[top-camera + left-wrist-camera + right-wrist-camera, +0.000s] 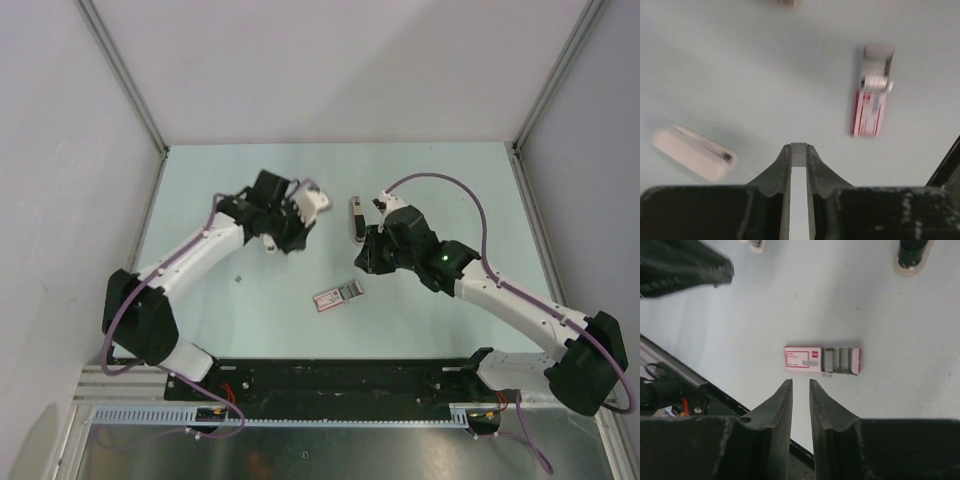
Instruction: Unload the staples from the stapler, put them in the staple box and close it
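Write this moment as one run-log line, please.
left pincer: closed on grey strip, probably staples | right pincer: slightly open, empty | stapler: lying free on table | packet: on table

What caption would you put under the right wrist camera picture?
Right gripper, fingers slightly apart and empty, points toward the pink-and-grey packet lying on the pale table.

Packet lies before stapler on table.

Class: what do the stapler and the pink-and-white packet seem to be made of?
The stapler: probably a smooth white plastic shell; its dark grey inner bar looks metallic. The packet: likely printed matte card, flat with crisp edges; the grey strips inside look like metal.
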Robot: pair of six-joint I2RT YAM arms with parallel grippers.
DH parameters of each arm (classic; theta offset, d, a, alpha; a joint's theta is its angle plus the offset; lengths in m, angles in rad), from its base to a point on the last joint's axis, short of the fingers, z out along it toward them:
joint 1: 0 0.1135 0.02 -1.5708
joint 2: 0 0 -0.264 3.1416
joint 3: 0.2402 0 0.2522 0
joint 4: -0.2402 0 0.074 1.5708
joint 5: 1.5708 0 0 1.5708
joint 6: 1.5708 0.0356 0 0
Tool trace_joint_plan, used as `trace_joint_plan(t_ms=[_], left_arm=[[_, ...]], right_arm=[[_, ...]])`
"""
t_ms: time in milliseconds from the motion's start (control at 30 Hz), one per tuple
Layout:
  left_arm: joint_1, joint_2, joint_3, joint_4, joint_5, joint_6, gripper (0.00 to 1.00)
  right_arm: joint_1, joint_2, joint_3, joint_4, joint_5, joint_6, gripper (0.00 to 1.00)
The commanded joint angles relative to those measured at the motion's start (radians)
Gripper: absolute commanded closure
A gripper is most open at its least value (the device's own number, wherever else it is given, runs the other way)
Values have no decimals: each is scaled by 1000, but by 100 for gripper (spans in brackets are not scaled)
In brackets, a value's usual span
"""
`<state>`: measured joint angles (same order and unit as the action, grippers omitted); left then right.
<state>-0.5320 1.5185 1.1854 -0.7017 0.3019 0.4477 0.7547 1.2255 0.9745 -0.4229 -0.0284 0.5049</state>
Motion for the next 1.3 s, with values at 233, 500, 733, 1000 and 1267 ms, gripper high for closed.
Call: trace_joint_plan(t_ms=[233,500,733,1000,1267], left_arm=[[151,40,366,220,811,-612,99],[164,48,129,1174,946,-1542,100],[159,19,55,1298,939,-1654,100],[158,-3,5,1327,962,-1664,100],[159,-14,0,1341,967,-1671,100]], right_arm=[[-18,-113,-4,376,-168,67,57],[-46,-158,-57,611,-219,152,45],[-69,-161,-80,724,-254,205,44],[-93,-136,-96,872,-319,300,45],[-103,-104,-97,906,-332,334,47]])
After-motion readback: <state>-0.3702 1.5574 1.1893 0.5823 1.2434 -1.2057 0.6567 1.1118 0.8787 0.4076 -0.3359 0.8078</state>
